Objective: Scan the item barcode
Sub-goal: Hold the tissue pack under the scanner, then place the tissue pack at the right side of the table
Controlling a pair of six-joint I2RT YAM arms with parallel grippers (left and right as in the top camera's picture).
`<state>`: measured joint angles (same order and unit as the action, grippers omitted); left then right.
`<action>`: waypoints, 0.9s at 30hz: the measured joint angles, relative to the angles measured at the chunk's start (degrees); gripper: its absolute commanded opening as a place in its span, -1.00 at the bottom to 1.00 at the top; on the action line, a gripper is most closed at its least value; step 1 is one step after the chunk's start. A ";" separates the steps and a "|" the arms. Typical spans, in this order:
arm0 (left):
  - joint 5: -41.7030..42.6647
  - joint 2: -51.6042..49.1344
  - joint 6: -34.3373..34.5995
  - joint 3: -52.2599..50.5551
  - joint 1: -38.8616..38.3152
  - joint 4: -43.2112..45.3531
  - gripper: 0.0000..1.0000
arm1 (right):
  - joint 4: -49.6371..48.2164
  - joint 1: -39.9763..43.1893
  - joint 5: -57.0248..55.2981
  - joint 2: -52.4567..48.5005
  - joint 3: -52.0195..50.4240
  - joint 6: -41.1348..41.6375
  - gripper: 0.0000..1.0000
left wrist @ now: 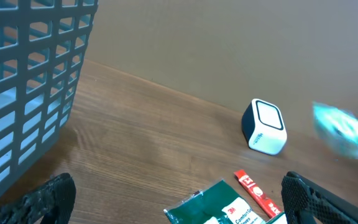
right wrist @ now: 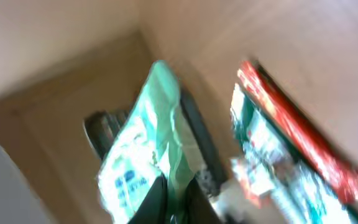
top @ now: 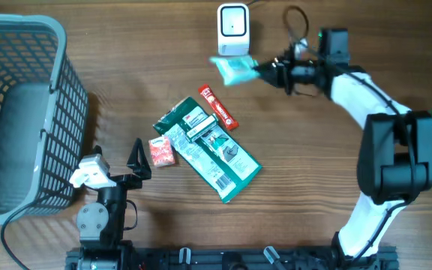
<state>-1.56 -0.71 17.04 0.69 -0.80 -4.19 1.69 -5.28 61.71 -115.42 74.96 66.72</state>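
My right gripper is shut tight on a small pale green packet. I hold the packet up just below the white scanner box, at the far side of the wooden table. In my right wrist view the packet is blurry and sticks up from between my fingers.

My left gripper is open wide and holds nothing. It is held up above the table, near the gray basket on the left. A little red packet lies just beside it.

A big green pouch lies flat in the middle of the table. A long red stick packet lies at its top edge, and I cannot tell if they touch.
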 measured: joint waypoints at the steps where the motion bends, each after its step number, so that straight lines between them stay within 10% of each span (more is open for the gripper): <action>1: -0.02 0.02 0.00 0.00 0.00 0.00 1.00 | -4.55 -1.42 -2.71 0.02 0.04 1.68 -0.91; 8: -0.02 -0.02 0.00 0.00 0.00 -0.02 1.00 | -18.43 -10.19 -32.52 -1.64 0.28 10.73 -0.91; 18: 0.00 -0.02 0.00 0.00 0.00 0.00 1.00 | -17.29 -10.05 -37.33 -18.64 20.00 13.64 -0.91; 27: -0.02 -0.02 0.00 0.00 0.00 -0.02 1.00 | 20.65 6.91 -30.53 -3.82 20.74 -2.40 -0.90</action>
<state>-1.58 -0.73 17.04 0.69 -0.80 -4.21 22.35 1.63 31.18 -119.24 95.70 64.31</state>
